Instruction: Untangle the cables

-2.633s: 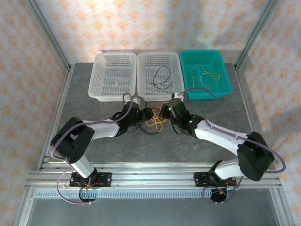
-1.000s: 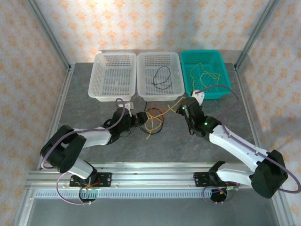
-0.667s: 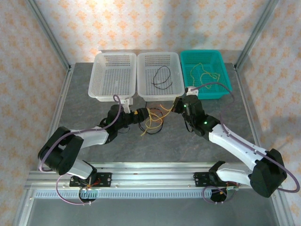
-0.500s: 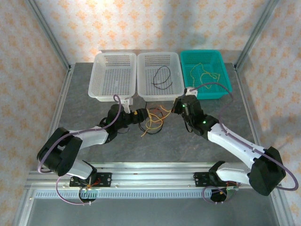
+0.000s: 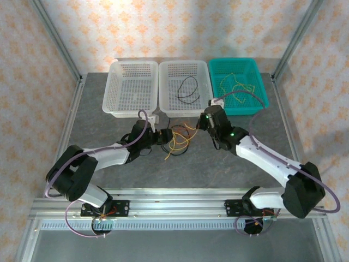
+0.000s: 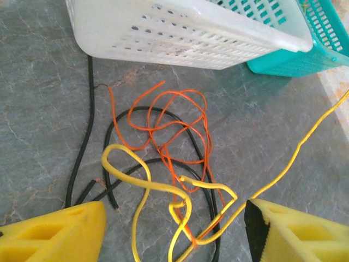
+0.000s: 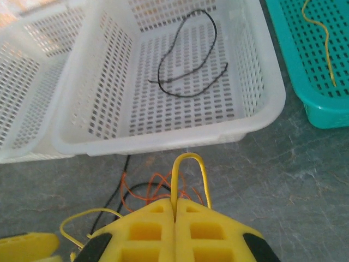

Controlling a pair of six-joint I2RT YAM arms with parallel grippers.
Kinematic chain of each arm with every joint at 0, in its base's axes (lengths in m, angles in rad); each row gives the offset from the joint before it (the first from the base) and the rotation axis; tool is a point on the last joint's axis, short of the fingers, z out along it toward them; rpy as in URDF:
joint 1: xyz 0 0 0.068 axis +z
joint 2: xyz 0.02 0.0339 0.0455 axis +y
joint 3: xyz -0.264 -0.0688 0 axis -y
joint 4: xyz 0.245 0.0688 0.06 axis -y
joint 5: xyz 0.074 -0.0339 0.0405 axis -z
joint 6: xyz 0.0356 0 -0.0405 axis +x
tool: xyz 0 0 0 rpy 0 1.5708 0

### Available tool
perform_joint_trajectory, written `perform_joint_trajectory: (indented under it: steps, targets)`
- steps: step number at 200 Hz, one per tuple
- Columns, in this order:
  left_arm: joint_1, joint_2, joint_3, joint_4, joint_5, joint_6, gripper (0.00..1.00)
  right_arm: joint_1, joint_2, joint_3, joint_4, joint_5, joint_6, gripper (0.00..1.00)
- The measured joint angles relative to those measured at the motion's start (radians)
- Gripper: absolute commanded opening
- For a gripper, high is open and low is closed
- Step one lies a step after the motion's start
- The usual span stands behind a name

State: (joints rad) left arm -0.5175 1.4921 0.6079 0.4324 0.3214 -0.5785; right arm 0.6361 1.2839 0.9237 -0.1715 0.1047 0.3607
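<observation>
The cables (image 5: 177, 139) lie in a knot on the counter (image 5: 218, 169), just in front of the middle basket (image 5: 185, 111) and between the two hands. The left wrist view shows the knot as an orange strand (image 6: 180, 93), a yellow strand (image 6: 143, 204) and a black strand (image 6: 90, 109), looped through one another. Orange and yellow cross several times at the centre. One run of yellow leaves the knot and rises in a straight line to the upper right, off the counter.

The right hand (image 7: 174, 210) is closed, jaws together on a loop of the yellow strand that arches up from between them. The left hand (image 6: 174, 224) stands wide and grasps nothing. It sits low over the counter, with the knot lying between and beyond its fingers.

Sorted: a black cable (image 5: 188, 87) lies in the middle basket, and yellow cables (image 5: 234, 87) lie in the teal basket (image 5: 242, 110). No cable is seen in the left basket (image 5: 128, 113).

Assessment: task part done. Outstanding: the three-colour knot is not yet separated. The yellow strand, judged to be under tension, appears to be the one being drawn out, with orange and black to follow.
</observation>
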Motion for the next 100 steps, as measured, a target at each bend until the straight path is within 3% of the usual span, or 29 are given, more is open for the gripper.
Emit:
perform_joint_trajectory:
  steps: [100]
  targets:
    - [0.0,0.068,0.079,-0.003,-0.047,-0.034,0.68,0.094,0.067,0.137,-0.255,0.177,0.001,0.0]
